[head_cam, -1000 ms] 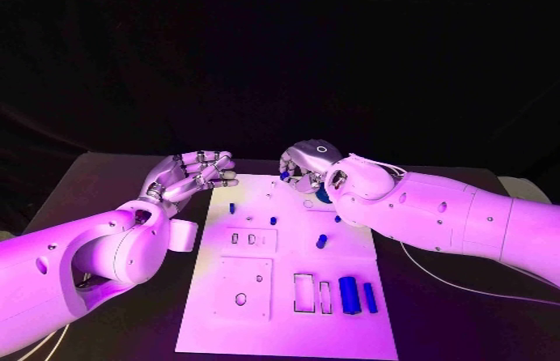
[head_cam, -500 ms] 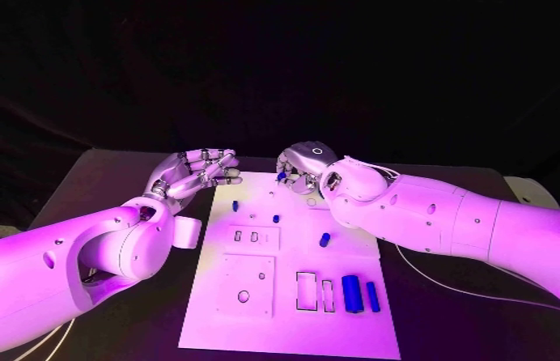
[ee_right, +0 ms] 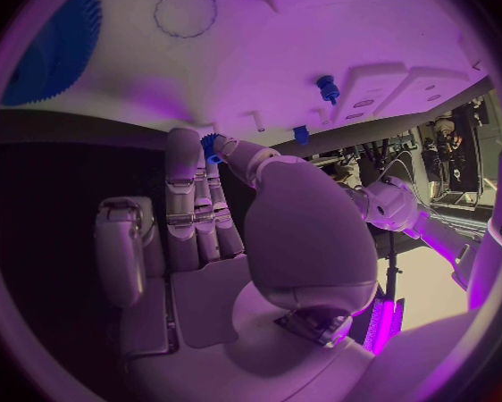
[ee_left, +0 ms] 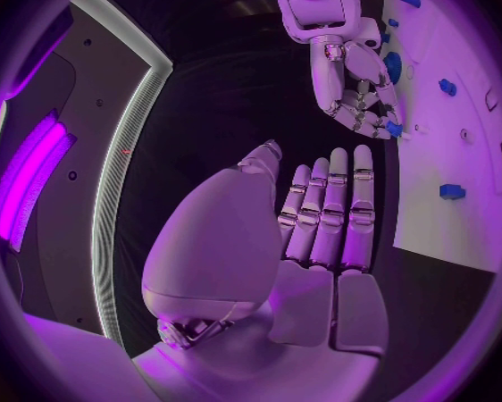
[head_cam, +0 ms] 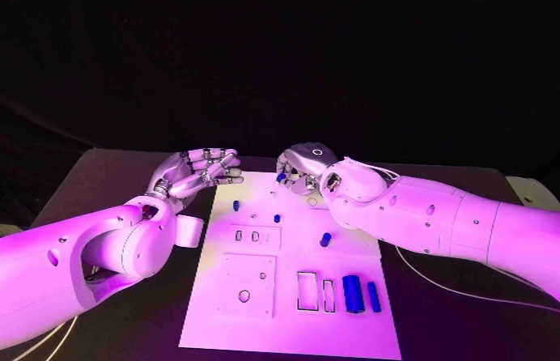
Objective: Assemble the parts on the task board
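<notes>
Pinching a small blue part (ee_right: pixel 212 143) — right hand (head_cam: pixel 306 169); left hand (head_cam: pixel 201 172) spread, holding nothing.

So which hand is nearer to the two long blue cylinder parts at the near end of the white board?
Right hand, though both hover at the board's far end; the left hand is off the board's edge, farther from the blue cylinders.

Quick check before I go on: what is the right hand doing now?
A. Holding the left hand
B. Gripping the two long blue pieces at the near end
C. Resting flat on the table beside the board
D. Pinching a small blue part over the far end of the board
D: the right hand pinches a small blue part in its fingertips over the far end of the white board; the left hand holds nothing.
</notes>
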`<act>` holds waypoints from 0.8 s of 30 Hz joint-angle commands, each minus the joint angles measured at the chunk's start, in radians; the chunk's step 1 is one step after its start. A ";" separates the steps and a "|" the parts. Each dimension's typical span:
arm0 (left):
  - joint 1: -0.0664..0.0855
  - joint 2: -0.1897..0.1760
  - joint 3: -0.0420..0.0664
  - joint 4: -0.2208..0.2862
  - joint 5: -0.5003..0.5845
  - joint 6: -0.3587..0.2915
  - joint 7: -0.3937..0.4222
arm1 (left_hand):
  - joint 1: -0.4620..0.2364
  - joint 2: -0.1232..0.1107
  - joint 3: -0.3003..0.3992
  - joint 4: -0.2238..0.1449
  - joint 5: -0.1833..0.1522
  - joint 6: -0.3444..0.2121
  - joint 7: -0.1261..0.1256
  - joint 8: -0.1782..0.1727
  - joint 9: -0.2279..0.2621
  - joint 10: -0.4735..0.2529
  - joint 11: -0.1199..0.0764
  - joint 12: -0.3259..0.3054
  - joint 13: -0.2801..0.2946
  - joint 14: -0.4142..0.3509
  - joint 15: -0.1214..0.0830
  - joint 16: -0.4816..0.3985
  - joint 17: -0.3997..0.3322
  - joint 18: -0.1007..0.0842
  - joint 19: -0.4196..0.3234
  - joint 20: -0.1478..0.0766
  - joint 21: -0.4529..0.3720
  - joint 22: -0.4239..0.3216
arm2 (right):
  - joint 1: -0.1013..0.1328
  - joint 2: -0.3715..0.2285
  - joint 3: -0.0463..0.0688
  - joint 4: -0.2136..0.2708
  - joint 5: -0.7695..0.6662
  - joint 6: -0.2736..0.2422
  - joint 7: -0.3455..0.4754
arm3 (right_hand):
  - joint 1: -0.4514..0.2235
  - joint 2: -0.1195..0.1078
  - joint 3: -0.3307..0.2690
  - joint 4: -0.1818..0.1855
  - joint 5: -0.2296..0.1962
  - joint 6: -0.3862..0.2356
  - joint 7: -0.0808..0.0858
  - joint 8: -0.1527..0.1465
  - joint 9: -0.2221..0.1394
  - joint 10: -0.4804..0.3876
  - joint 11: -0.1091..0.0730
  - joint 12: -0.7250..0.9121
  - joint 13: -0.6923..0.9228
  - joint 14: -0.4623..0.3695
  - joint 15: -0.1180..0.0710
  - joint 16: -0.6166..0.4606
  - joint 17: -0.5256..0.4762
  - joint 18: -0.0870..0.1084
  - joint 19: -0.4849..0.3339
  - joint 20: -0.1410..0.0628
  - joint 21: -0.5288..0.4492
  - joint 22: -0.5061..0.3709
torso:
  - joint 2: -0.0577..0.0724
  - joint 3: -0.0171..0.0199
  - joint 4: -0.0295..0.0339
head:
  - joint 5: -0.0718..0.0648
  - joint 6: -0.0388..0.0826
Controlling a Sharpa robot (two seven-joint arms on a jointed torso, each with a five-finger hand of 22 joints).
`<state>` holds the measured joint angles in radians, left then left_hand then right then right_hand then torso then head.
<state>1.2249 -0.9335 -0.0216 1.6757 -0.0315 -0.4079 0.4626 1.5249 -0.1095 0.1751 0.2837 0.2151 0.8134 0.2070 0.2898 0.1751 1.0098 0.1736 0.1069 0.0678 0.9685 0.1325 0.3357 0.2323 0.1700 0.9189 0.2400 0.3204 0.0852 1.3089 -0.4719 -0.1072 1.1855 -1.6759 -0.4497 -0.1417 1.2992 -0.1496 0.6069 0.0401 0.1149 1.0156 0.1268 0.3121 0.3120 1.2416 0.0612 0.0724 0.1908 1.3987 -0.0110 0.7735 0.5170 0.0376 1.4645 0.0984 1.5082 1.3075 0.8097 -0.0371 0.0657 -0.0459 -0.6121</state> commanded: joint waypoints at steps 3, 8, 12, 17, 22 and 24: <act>0.002 0.002 0.001 -0.001 -0.004 0.018 0.004 | -0.002 -0.005 0.004 0.000 -0.004 0.000 0.028 -0.006 -0.001 0.001 0.007 -0.004 -0.002 0.004 0.001 0.000 0.002 0.014 0.006 0.001 0.001 -0.001 | -0.003 0.007 0.000 -0.004 0.006 0.000 0.019 | -0.014 -0.001 0.003 0.003 0.001 0.000 0.002 0.021 0.057 0.002 0.005 -0.002 -0.001 -0.002 -0.003 0.004 -0.001 -0.010 0.029 -0.005 0.000 0.144 | 0.001 0.0001 0.0007 | 0.001 -0.001; 0.002 0.004 0.001 -0.001 -0.004 0.020 0.004 | -0.002 -0.005 0.004 0.000 -0.004 0.000 0.028 -0.006 -0.001 0.001 0.007 -0.004 -0.002 0.004 0.001 0.000 0.002 0.014 0.006 0.001 0.001 -0.001 | -0.007 0.016 0.000 -0.015 0.008 0.004 0.021 | -0.016 -0.002 0.003 0.004 0.001 -0.003 0.003 0.020 0.058 0.000 0.005 -0.004 -0.001 -0.002 -0.003 0.004 -0.001 -0.010 0.029 -0.005 0.000 0.144 | 0.002 -0.0003 0.0021 | -0.001 -0.001; 0.003 0.005 0.001 -0.002 -0.004 0.020 0.003 | -0.002 -0.005 0.004 0.000 -0.004 0.000 0.028 -0.006 -0.001 0.001 0.007 -0.004 -0.002 0.004 0.001 0.000 0.002 0.014 0.006 0.001 0.001 -0.001 | -0.010 0.023 0.000 -0.025 0.009 0.007 0.021 | -0.019 -0.004 0.003 0.005 0.000 -0.007 0.004 0.019 0.059 -0.002 0.006 -0.005 -0.001 -0.002 -0.002 0.004 -0.002 -0.010 0.028 -0.004 0.000 0.143 | 0.002 -0.0003 0.0026 | 0.001 -0.003; 0.003 0.006 0.001 -0.004 -0.004 0.020 0.003 | -0.002 -0.005 0.005 -0.001 -0.004 -0.001 0.028 -0.007 -0.001 0.001 0.008 -0.005 -0.002 0.003 0.001 -0.001 0.002 0.014 0.006 0.001 0.001 -0.002 | -0.012 0.027 0.000 -0.030 0.009 0.014 0.020 | -0.022 -0.006 0.003 0.006 -0.001 -0.012 0.006 0.017 0.061 -0.005 0.008 -0.007 -0.001 -0.002 -0.001 0.004 -0.002 -0.009 0.026 -0.003 -0.002 0.140 | 0.002 0.0000 0.0015 | 0.003 -0.006; 0.003 0.006 0.001 -0.005 -0.004 0.021 0.002 | -0.002 -0.005 0.005 -0.001 -0.004 -0.001 0.028 -0.007 -0.001 0.001 0.008 -0.005 -0.002 0.003 0.001 -0.001 0.002 0.014 0.006 0.001 0.001 -0.002 | -0.013 0.029 -0.001 -0.038 0.010 0.016 0.015 | -0.036 -0.018 0.002 0.014 -0.008 -0.039 0.017 0.001 0.061 -0.027 0.016 -0.011 -0.004 -0.002 0.005 0.006 -0.004 -0.006 0.015 0.001 -0.010 0.125 | 0.003 -0.0003 -0.0004 | 0.005 -0.005; 0.003 0.006 0.001 -0.005 -0.004 0.021 0.002 | -0.002 -0.005 0.005 -0.001 -0.004 -0.001 0.028 -0.007 -0.001 0.001 0.008 -0.005 -0.002 0.003 0.001 -0.001 0.002 0.014 0.006 0.001 0.001 -0.002 | -0.013 0.030 -0.001 -0.042 0.010 0.012 0.013 | -0.063 -0.049 -0.008 0.028 -0.026 -0.116 0.045 -0.050 0.046 -0.096 0.037 -0.013 -0.017 -0.003 0.023 0.008 -0.005 0.007 -0.025 0.014 -0.044 0.067 | 0.003 -0.0002 -0.0008 | 0.005 -0.005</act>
<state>1.2259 -0.9298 -0.0216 1.6692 -0.0316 -0.4061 0.4604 1.5250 -0.1095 0.1756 0.2842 0.2151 0.8134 0.2070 0.2898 0.1750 1.0098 0.1736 0.1068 0.0678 0.9685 0.1325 0.3357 0.2330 0.1700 0.9203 0.2415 0.3203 0.0849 1.2970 -0.4426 -0.1073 1.1477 -1.6625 -0.4480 -0.1275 1.2371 -0.1816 0.6021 0.0652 0.0965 0.9180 0.1644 0.2783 0.3687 1.1603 0.0950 0.0647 0.1763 1.3950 0.0045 0.7782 0.5129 0.0376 1.4459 0.1085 1.4706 1.3081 0.8121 -0.0371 0.0667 -0.0415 -0.6174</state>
